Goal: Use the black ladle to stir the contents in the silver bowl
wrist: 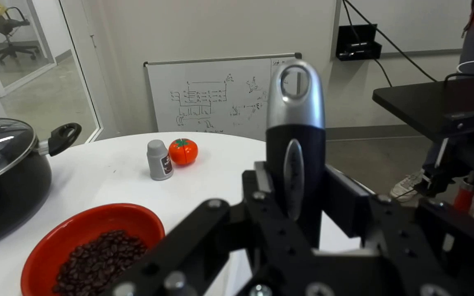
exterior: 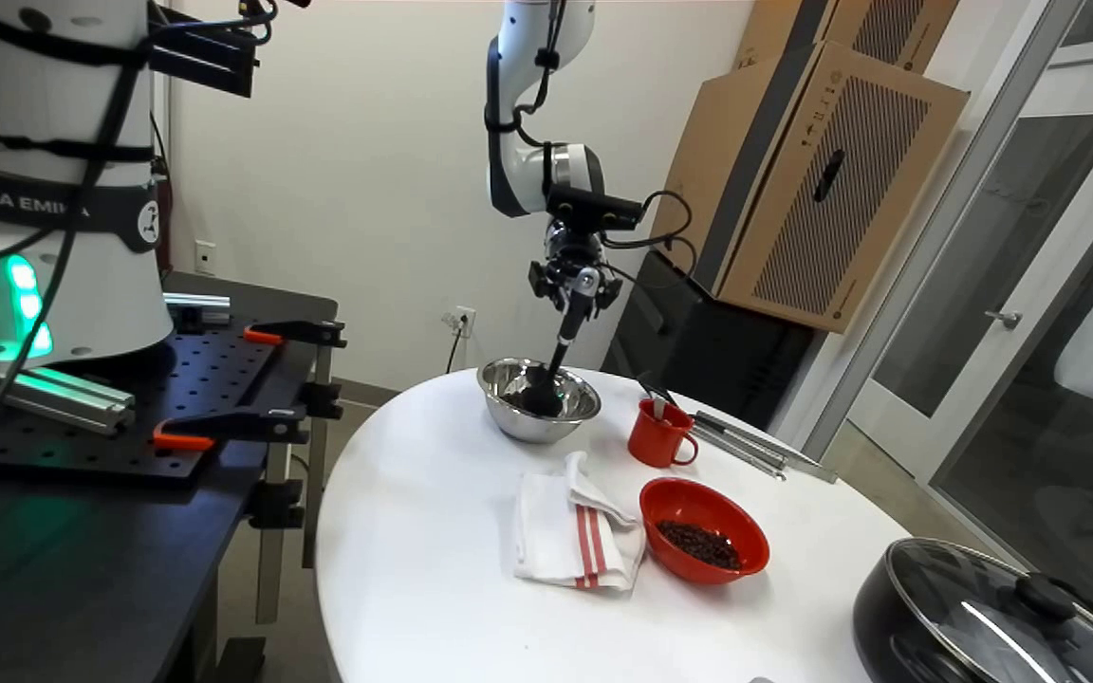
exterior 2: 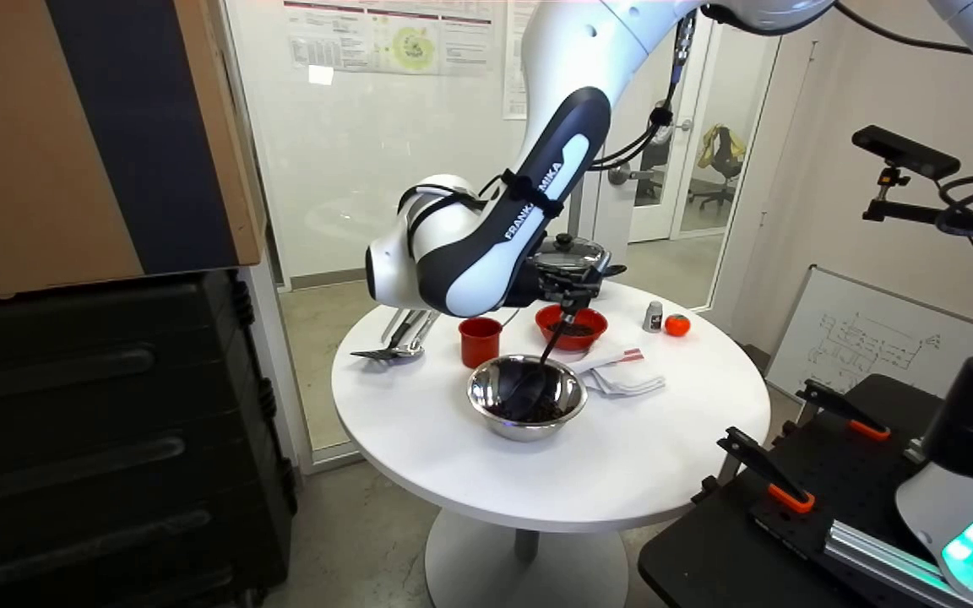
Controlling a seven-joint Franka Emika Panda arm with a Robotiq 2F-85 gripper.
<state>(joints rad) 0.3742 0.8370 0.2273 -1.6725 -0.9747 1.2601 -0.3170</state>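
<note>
Pincer (wrist: 300, 185) above table (wrist: 224, 164), whiteboard (wrist: 210, 98) beyond

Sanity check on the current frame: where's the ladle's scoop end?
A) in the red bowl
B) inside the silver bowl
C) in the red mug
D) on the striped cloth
B: held in the gripper, the black ladle slants down, its scoop end within the rim of the silver bowl in both exterior views.

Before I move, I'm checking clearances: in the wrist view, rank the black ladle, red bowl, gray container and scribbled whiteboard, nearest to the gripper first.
1. Black ladle: held in the gripper.
2. Red bowl: on the table, lower left.
3. Gray container: farther back, left.
4. Scribbled whiteboard: beyond the table.
</note>
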